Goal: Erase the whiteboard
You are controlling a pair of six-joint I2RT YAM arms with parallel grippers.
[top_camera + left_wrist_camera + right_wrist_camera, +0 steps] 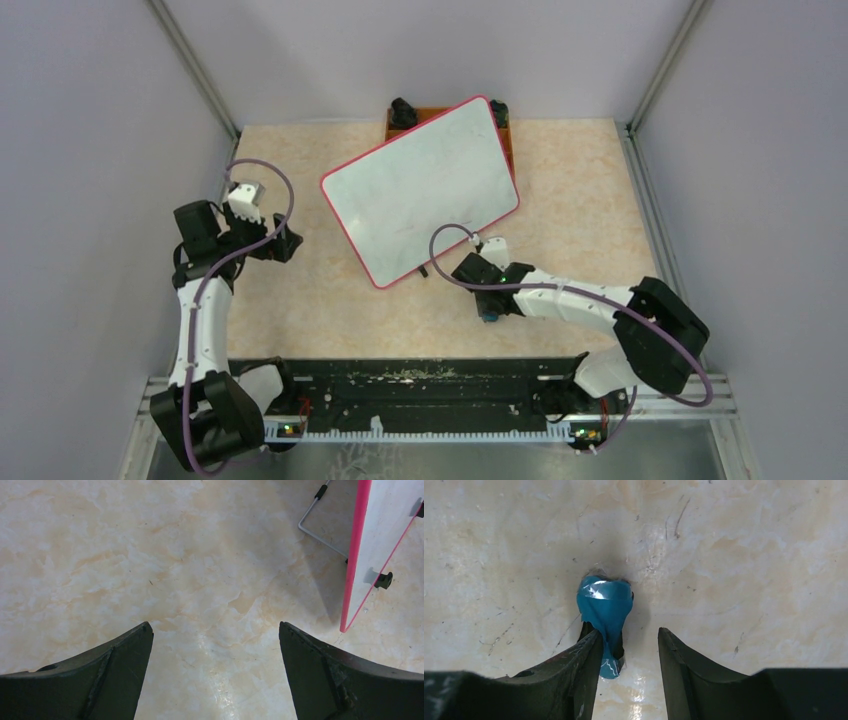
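Right end effector (pixel 630 631): jaws partly apart, small blue tape-wrapped lump (pixel 604 602) touching one finger only, unclamped; risk, it slips free. Left end effector (pixel 215 624): spread wide, empty. Red-rimmed white rectangular whiteboard (pixel 420 190): just beyond the right end effector, propped on a thin wire stand (pixel 320 530); risk, a push skids it. Beige marbled counter (pixel 580 200), scuffed; plain grey walls (pixel 90 120).

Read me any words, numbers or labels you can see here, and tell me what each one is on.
No text can be read.
The whiteboard shows only faint smears, no characters.
The blue wrapped lump bears no label.
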